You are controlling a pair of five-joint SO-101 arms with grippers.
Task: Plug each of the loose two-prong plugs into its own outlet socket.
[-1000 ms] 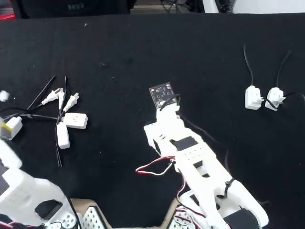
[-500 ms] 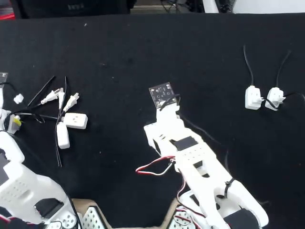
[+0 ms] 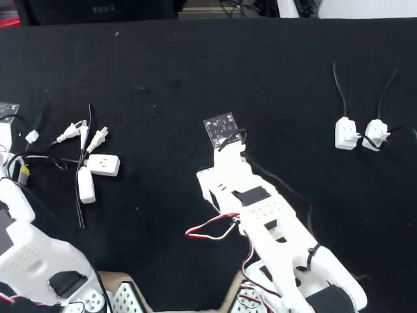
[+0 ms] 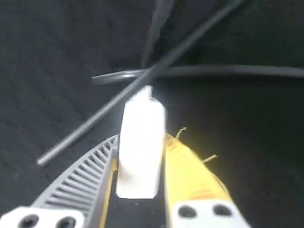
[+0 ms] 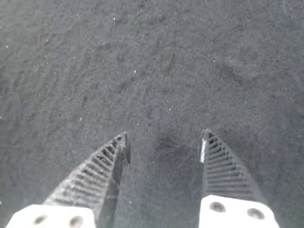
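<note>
- Black cloth table (image 3: pixel 195 65) lies under both your arms.
- Your left gripper (image 4: pixel 141 138) clamps a white outlet socket near crossing black cables (image 4: pixel 228 71).
- Your right gripper (image 5: pixel 164 142) gapes wide above the table.

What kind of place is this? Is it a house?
Probably a robot lab or workshop: two white robot arms at a black-covered table, the left gripper holding a white block, with loose plugs and outlet sockets laid out.
</note>
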